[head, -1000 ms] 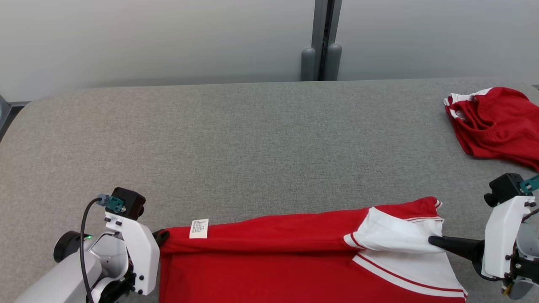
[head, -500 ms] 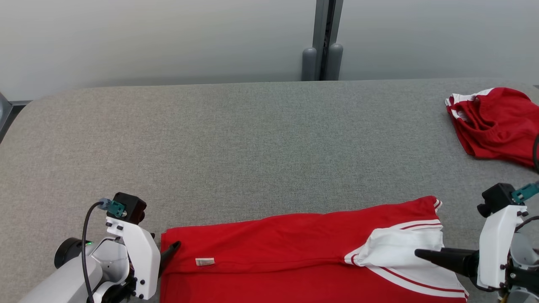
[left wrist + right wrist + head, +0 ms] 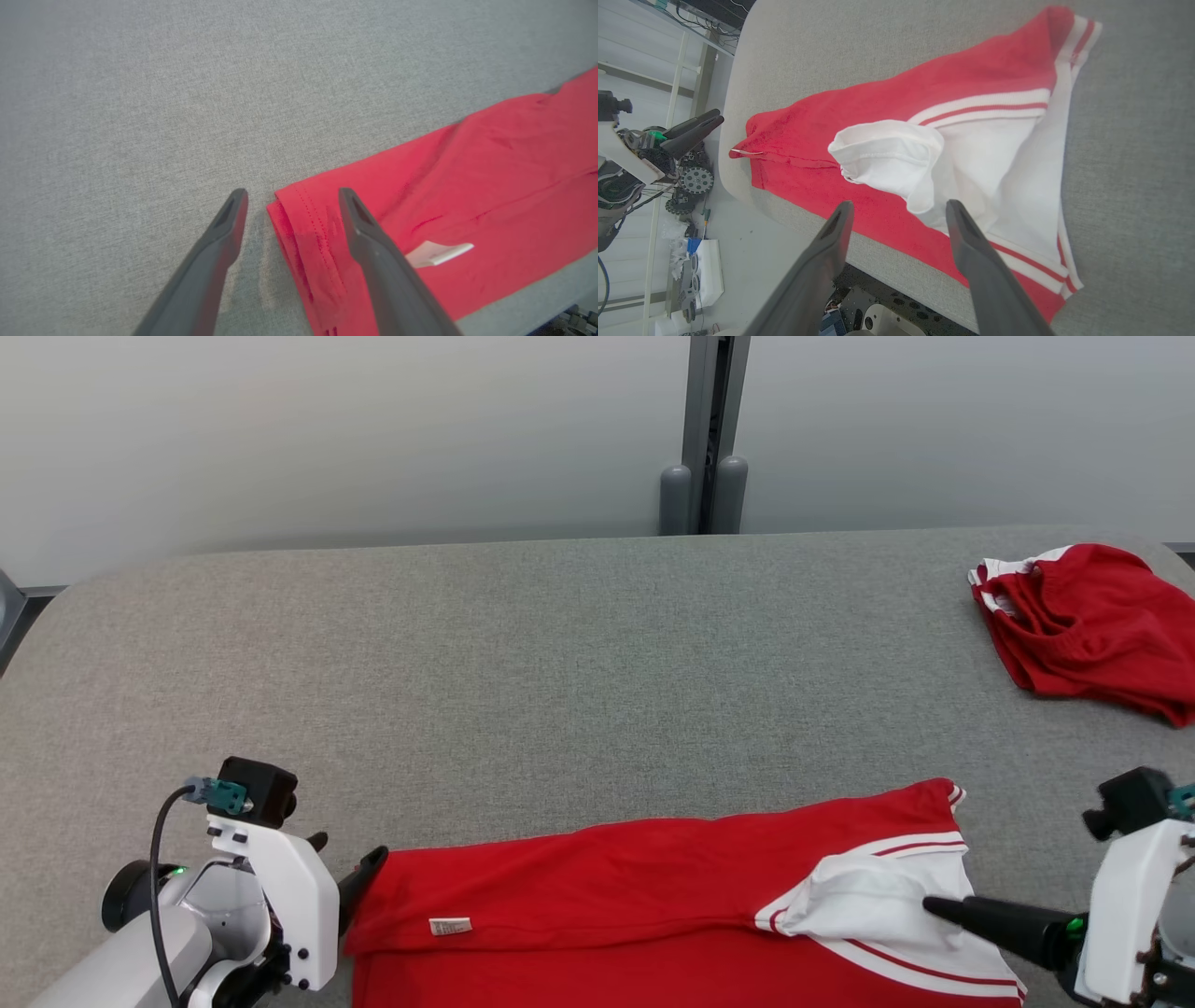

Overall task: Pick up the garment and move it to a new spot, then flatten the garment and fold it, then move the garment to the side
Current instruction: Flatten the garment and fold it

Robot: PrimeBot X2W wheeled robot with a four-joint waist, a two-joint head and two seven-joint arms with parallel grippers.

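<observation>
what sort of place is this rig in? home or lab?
Likely a robotics lab: a grey fabric-covered worktable against plain partition panels, and the right wrist view shows wheeled hardware on the floor.

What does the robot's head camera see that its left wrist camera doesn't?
Head camera, not the wrist one: a crumpled red garment far right, the white sleeve of the flat red garment, and the open right gripper at that sleeve. Wrist camera, not the head one: the stitched hem at the flat garment's corner, close up. Both: the flat red garment, its white label, the grey fabric table, and the open left gripper at that corner.
</observation>
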